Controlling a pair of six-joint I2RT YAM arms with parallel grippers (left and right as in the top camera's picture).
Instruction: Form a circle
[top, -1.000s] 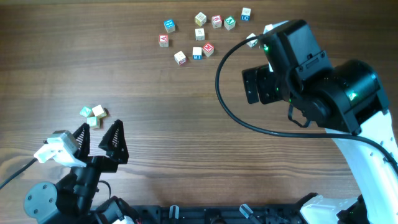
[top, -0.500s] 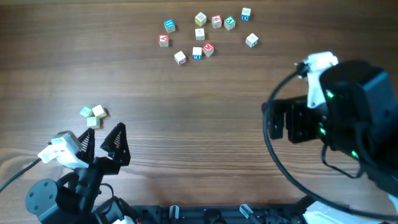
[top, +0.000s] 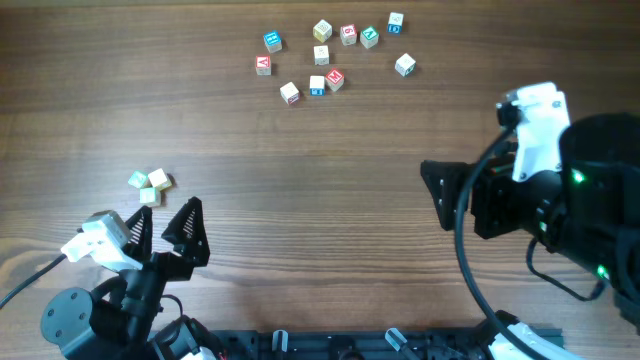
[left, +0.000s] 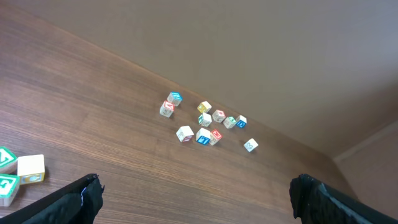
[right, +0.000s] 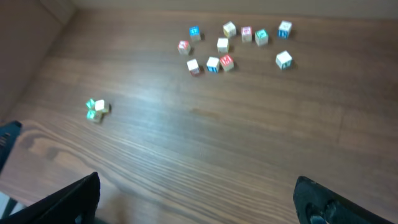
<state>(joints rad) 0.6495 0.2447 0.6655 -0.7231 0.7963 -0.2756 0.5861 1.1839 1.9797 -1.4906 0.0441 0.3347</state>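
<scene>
Locate the cluster of three small pale wooden letter cubes, two showing green faces, on the left of the brown wood-grain table, just ahead of the left gripper. Treat as the start of the circle only, not as a formed ring. Check the left gripper: parked at the near edge, black fingers spread wide, nothing between them, unchanged over the last second. Check the right gripper: likewise spread wide and empty. Note the change: a second ago positioned over the right end of the larger scatter of similar coloured-letter cubes at the far side; since then swung back to the right side, well apart from every cube. Compare the scatter across the views: same layout, including the lone white cube at its right end, so nothing picked up or nudged. Read as a retreat without a pickup, or a reset before a fresh approach; cannot tell which. Expect most of the task to remain: carry cubes from the scatter to the cluster one at a time and space along a curve.
</scene>
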